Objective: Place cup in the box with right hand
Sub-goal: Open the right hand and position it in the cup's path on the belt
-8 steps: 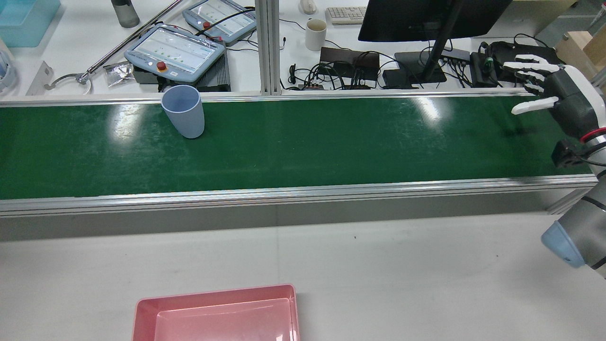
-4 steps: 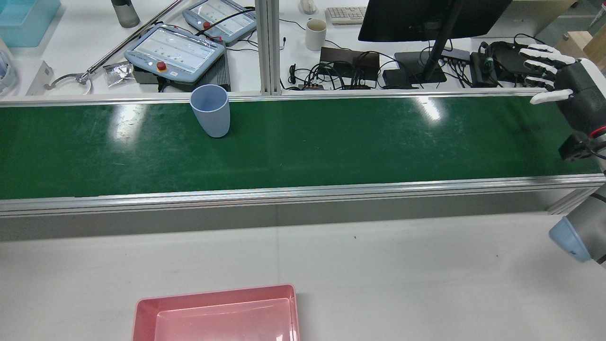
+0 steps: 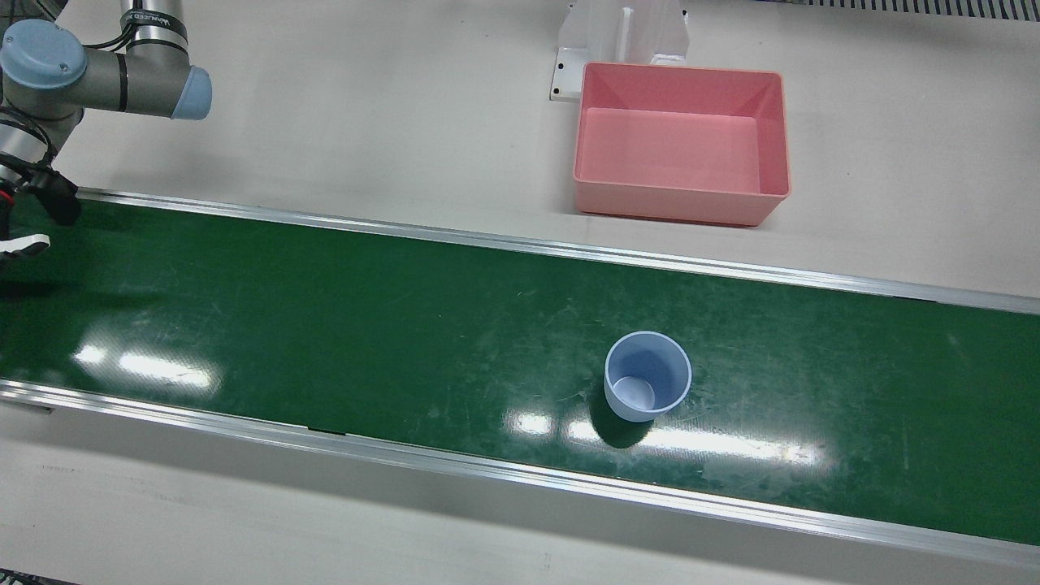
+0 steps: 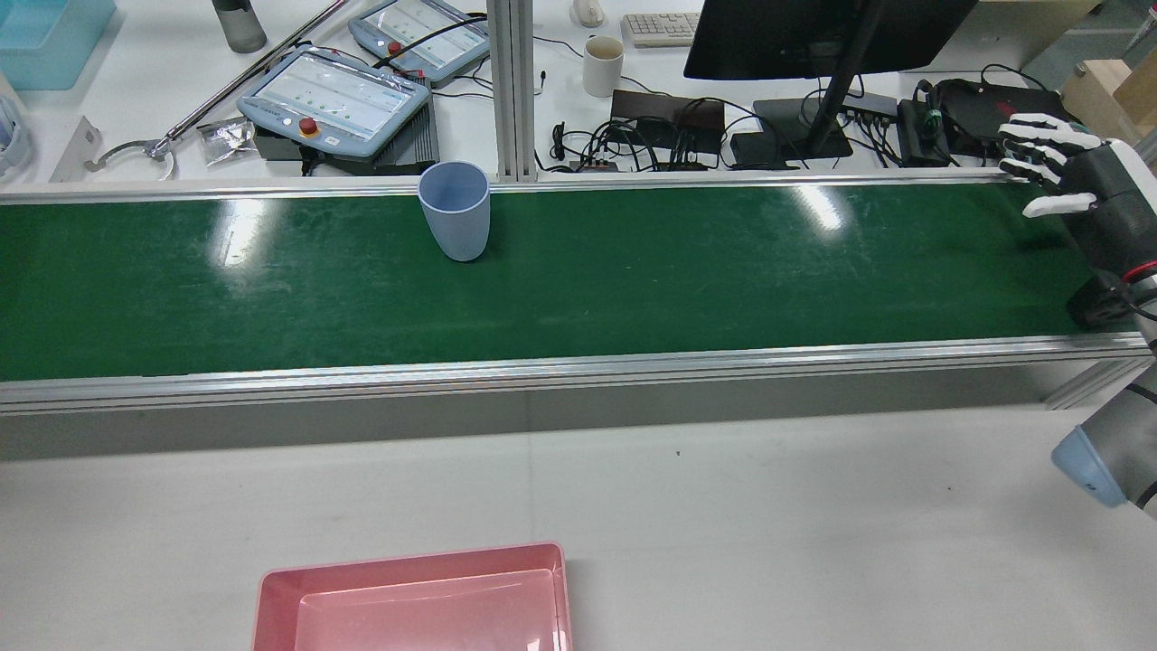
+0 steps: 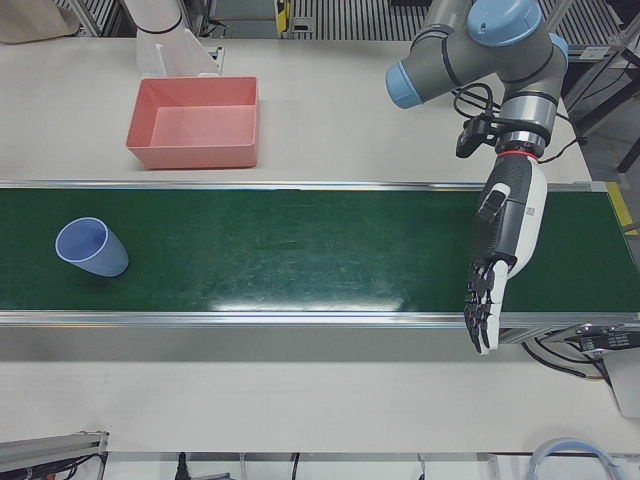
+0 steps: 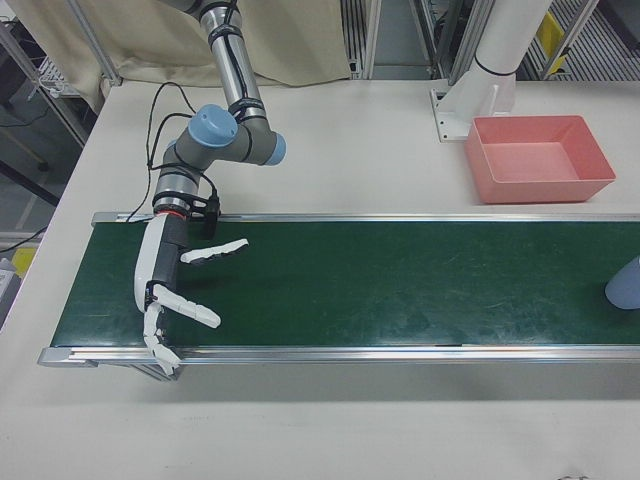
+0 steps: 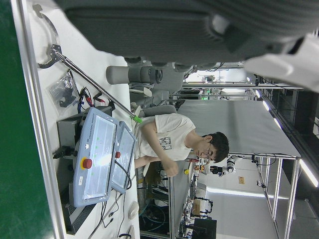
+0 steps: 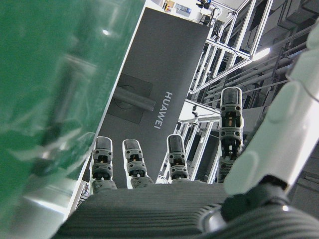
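Where the white table (image 4: 723, 506) spreads out nearest the rear camera, the pink box (image 4: 416, 601) sits empty at its near edge, mouth up. Beyond it, there's the long green conveyor belt (image 4: 633, 271) running side to side between aluminium rails. On that belt, about midway between the rails, stands the blue cup (image 4: 455, 210), upright, open mouth up, long axis vertical, narrowing toward its base. It's alone out there, well apart from the box and from both hands. Off at the belt's right end the right hand (image 4: 1062, 172) hovers over the far edge, holding nothing, fingers spread and pointing out toward the desk. In the left-front view the left hand (image 5: 500, 255) hangs over the other end, fingers straight, apart, empty too. Past the far rail: a cluttered desk with two teach pendants (image 4: 334, 95), a white mug (image 4: 602, 65), tangled cables (image 4: 633, 136) and a dark monitor (image 4: 813, 32).
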